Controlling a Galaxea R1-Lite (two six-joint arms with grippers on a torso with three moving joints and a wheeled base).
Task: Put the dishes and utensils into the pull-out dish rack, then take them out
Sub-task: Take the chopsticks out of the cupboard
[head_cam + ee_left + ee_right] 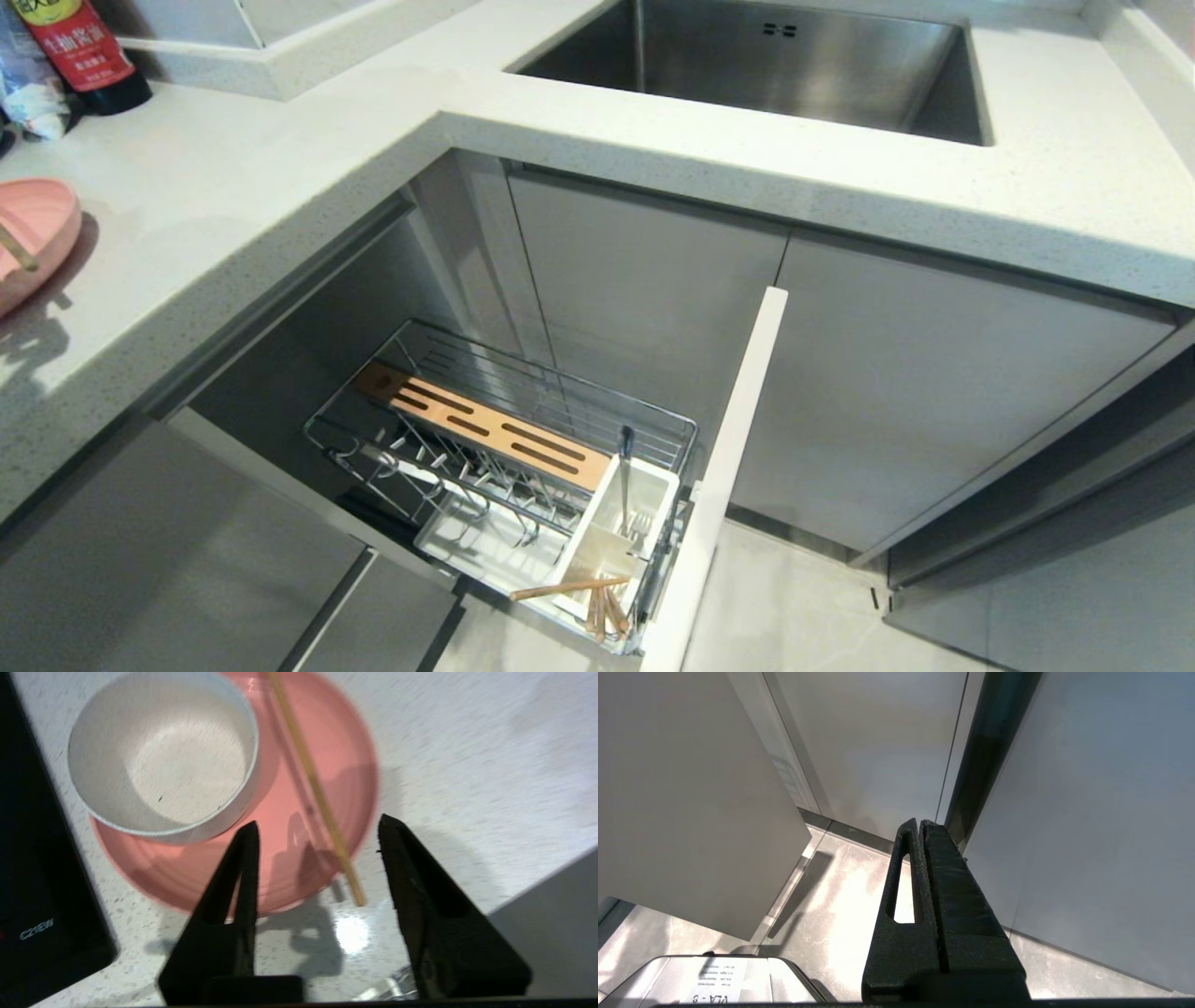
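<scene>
While one chopstick [317, 788] lies across the plate [322, 826] on the far-left counter [233, 187], beside the bowl [161, 756], our left gripper [317, 830] hangs spread above its near end, we judge to pinch it. Another chopstick [569, 588] and the fork [625, 476] are already in the rack [504, 448], pulled out low under the sink [766, 65]; our right gripper [920, 823] idles pressed together over the floor [840, 891]

We can read pale lettering, "C21EW" as best we can tell, on the flat black glossy panel [42, 896] beside the left end effector [317, 828]. The dark bottle's red label [70, 42] carries white Chinese characters too cropped to read. Below the right end effector [920, 823], a white sticker [714, 982] shows mirrored print we cannot make out.
</scene>
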